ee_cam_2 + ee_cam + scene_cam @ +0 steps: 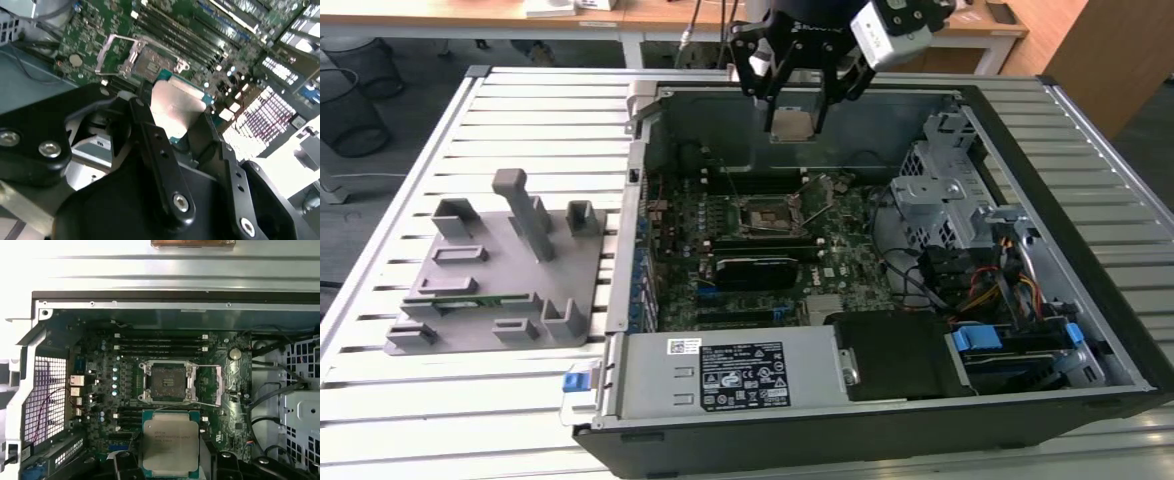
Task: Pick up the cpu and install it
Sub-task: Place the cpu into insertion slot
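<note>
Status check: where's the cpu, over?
Hand shut on cpu, above the open case. Socket uncovered, no chip seated. Nothing seen between them.

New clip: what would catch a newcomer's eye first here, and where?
The gripper holds the cpu above the open computer case. Inside the case, mid-motherboard, the socket lies open and empty. A grey fixture tray sits beside the case at the exterior view's left.

Slatted metal table carries an open computer case and grey fixture tray
</note>
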